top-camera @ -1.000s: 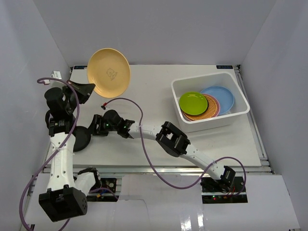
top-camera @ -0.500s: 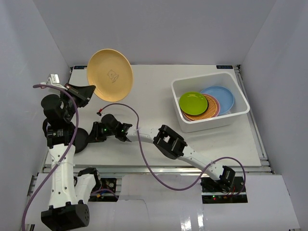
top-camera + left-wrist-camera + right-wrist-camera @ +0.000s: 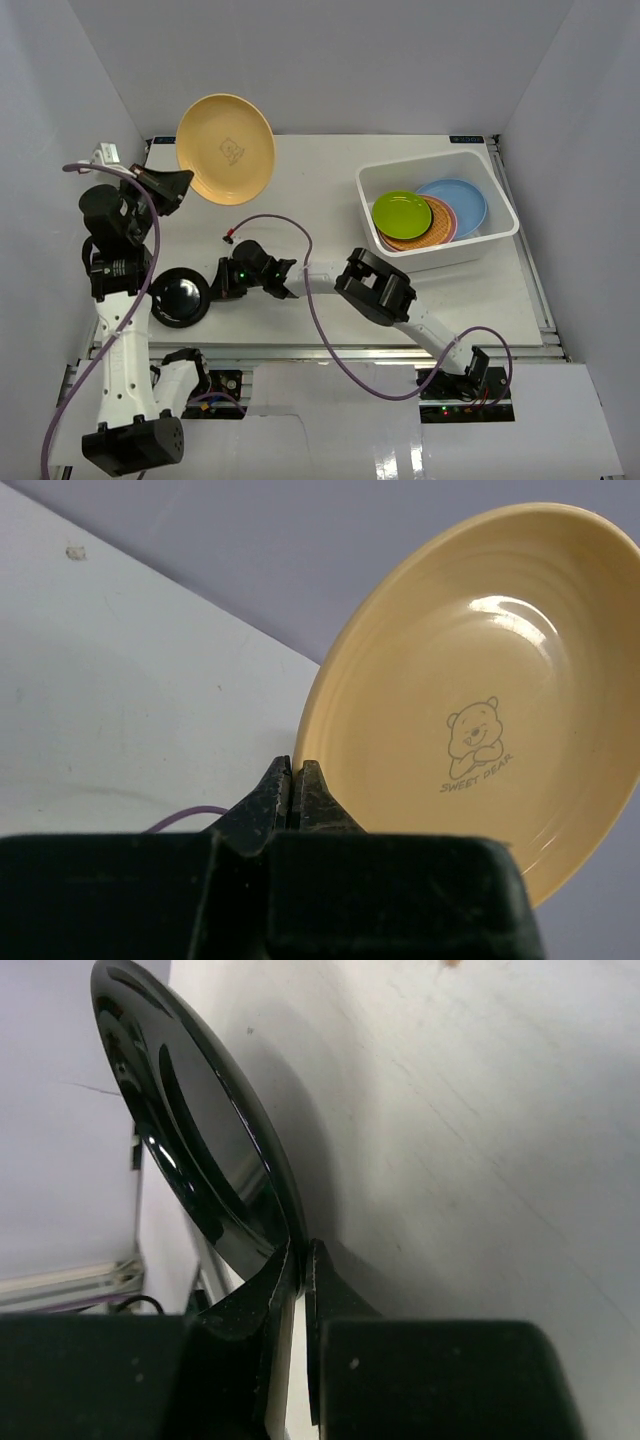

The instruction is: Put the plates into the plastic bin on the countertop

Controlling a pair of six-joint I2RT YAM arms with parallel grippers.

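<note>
High over the back left of the countertop [image 3: 310,185], my left gripper [image 3: 178,186] is shut on the rim of a yellow-orange plate [image 3: 225,148] and holds it tilted. The left wrist view shows its fingertips [image 3: 293,770] pinched on that plate [image 3: 480,680], which has a bear print. My right gripper [image 3: 216,284] reaches across to the front left and is shut on the rim of a black plate [image 3: 180,297]; the right wrist view shows that plate [image 3: 200,1160] between the jaws. The plastic bin [image 3: 497,196] at the right holds lime green [image 3: 402,213], blue [image 3: 458,203], tan and pink plates.
A purple cable [image 3: 270,222] loops over the middle of the countertop from the right arm. White walls enclose the back and both sides. A silver rail [image 3: 330,348] runs along the front edge, with both arm bases below it.
The right gripper has closed on the black plate's rim, and the plate now sits slightly further right, out from under the left arm. The left arm rose a little with the yellow-orange plate.
</note>
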